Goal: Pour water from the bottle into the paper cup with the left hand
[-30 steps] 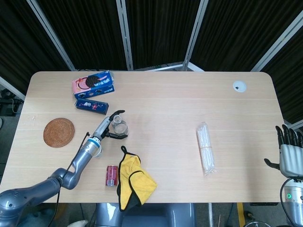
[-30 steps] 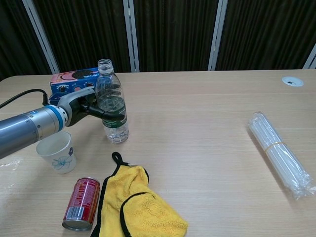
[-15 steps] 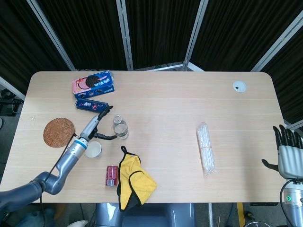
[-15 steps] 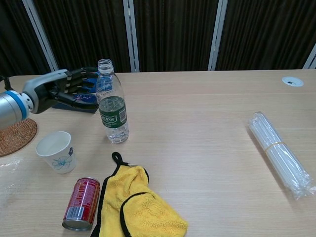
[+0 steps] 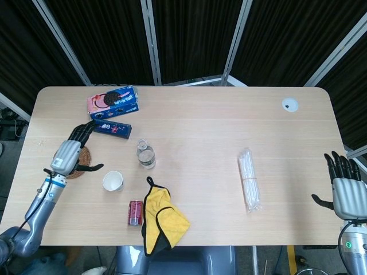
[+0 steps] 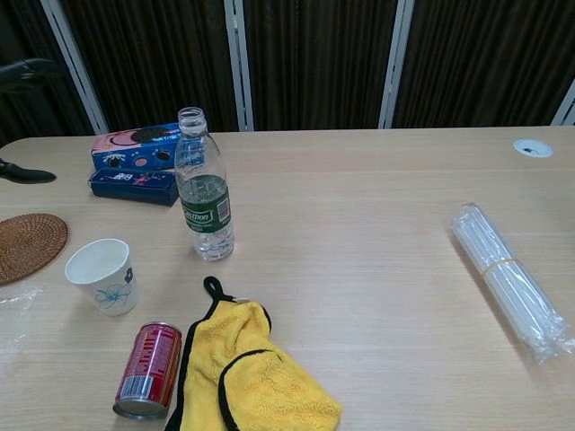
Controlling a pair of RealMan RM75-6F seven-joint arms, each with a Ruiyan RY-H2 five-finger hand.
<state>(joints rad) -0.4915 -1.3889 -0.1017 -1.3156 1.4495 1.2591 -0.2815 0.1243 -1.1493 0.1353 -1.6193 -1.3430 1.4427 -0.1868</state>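
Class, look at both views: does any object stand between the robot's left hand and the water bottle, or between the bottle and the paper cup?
Nothing visible does. Bare tabletop separates the open left hand from the bottle, and the bottle from the paper cup.

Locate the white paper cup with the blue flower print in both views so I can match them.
Head view: white paper cup, lower left, seen from above.
Chest view: same cup, left side, upright, blue flower print facing the camera.
Shared landmark: the clear plastic water bottle with a green label stands beside it, apart from it.

Clear glossy plastic bottle (image 6: pixel 203 193) – matt paper cup (image 6: pixel 101 275) – pale wood table (image 6: pixel 377 260)
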